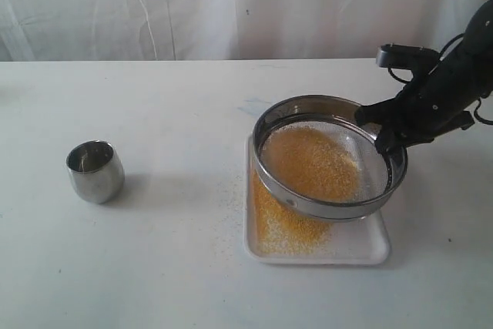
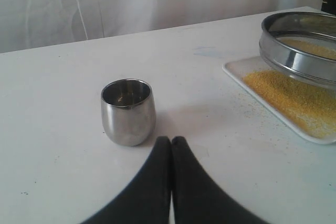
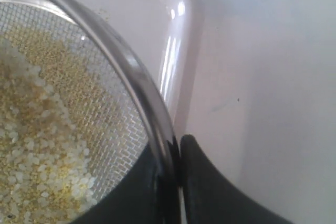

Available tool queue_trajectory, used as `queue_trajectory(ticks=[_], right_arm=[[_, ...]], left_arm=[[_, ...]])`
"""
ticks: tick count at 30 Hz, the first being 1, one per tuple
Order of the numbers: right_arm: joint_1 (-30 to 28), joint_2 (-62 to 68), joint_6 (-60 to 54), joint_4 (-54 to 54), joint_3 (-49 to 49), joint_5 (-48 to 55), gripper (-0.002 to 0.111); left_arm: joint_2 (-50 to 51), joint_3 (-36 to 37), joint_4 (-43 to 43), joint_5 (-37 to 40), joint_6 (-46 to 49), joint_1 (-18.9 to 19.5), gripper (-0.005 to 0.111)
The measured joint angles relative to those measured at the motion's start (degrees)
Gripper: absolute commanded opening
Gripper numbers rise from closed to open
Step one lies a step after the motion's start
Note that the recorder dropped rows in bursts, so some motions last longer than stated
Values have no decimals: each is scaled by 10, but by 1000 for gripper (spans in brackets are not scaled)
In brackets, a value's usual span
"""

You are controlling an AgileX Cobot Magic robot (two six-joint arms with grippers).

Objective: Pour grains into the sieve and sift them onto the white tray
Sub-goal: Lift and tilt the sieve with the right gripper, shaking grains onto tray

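The sieve [image 1: 330, 158] hangs tilted above the white tray [image 1: 362, 248], its right side lower. My right gripper [image 1: 383, 130] is shut on the sieve's right rim [image 3: 134, 80], one finger inside the mesh and one outside. Golden grains [image 1: 312, 161] lie in the sieve, paler ones [image 3: 37, 145] up close on the mesh. A yellow heap of sifted grains [image 1: 279, 225] covers the tray's left part [image 2: 294, 95]. My left gripper [image 2: 171, 141] is shut and empty, well above the table and back from the steel cup [image 2: 128, 111].
The small steel cup [image 1: 95, 171] stands upright at the table's left. A few stray grains dot the table [image 1: 177, 267] left of the tray. A white curtain [image 1: 231, 5] hangs behind the table's far edge.
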Motion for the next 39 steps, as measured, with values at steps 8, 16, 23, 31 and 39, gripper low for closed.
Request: queue_trajectory(ticks=[8,16,23,31,39], right_arm=[[3,-6,-34,27,10,14,0],[-1,-15,-2,-14,0,-11,0],[10,-17,-18,-27,7,-15,0],[25,-19,-33,4,36,15,0],[7,7,14,2,-45,46,0]], left_arm=[[0,0,0,0,0,0,0],[0,0,0,0,0,0,0],[0,0,0,0,0,0,0],[0,0,0,0,0,0,0],[0,0,0,0,0,0,0]])
